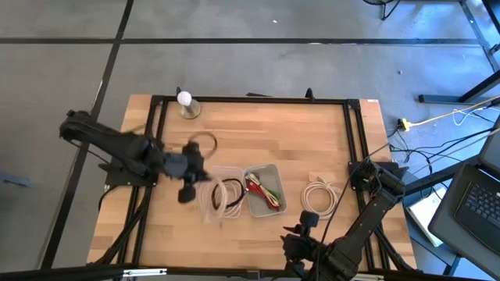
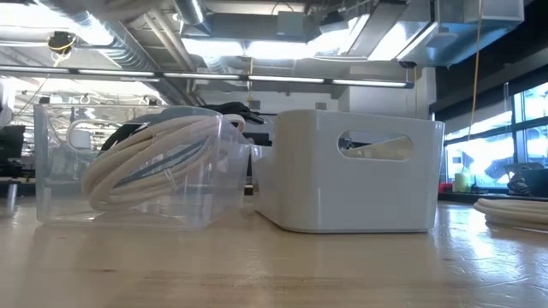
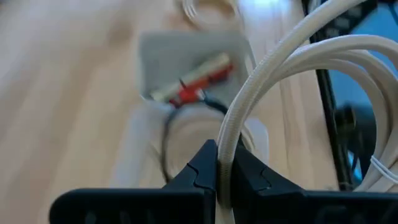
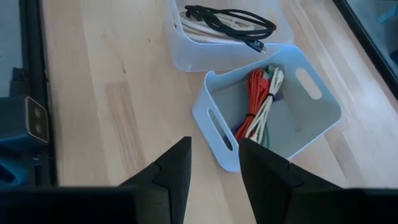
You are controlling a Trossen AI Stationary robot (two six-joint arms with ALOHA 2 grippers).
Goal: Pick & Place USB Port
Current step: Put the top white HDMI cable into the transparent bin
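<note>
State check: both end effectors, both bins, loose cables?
Left end effector: shut on white cable, above the clear bin.
White cable: held, looped.
Right end effector: open, empty, at the table's near edge.
Clear bin: upright, holds black and white cables.
White bin: upright, holds red, white and green cables.
Coiled cable: lying on table.

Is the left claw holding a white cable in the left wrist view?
Yes, the left claw is shut on a white cable, which runs up between its two dark fingers.
</note>
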